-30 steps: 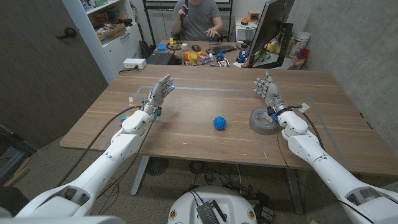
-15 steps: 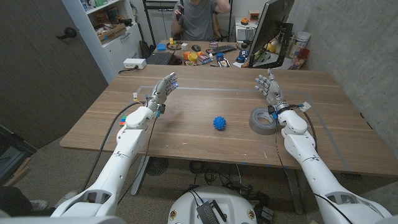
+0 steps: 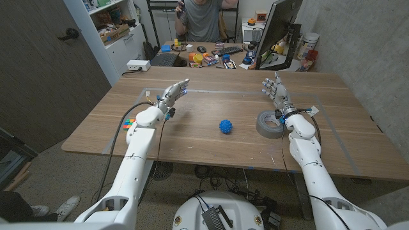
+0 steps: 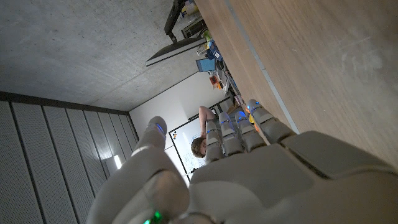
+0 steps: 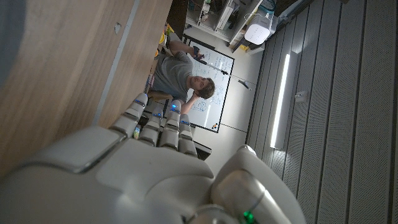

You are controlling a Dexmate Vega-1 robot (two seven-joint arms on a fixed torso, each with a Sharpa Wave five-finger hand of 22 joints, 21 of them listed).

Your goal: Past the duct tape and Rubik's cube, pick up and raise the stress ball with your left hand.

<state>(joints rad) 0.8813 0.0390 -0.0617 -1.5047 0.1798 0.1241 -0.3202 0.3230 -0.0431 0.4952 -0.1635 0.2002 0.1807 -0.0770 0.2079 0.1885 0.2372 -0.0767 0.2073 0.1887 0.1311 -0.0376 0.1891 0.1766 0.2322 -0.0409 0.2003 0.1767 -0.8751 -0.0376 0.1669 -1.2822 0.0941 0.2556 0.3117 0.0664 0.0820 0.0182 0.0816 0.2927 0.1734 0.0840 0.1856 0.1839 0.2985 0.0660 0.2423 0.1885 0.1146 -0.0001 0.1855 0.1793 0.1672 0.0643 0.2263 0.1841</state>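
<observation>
Near the middle of the table (image 3: 192, 137) sits the blue stress ball (image 3: 225, 126), untouched, well apart from the left hand (image 3: 171, 97), which hovers with fingers spread and holds nothing. The right hand (image 3: 276, 91) waits just behind the duct tape (image 3: 271, 124), fingers apart, empty. A hurried sideways reach could nudge the ball and set it rolling. The Rubik's cube (image 3: 128, 122) is just beside the left forearm.

left hand (image 3: 174, 94): moved forward and toward the table's middle, fingers open, nearer the blue ball (image 3: 225, 126) | left arm: swung inward | person behind table: arm raised
</observation>
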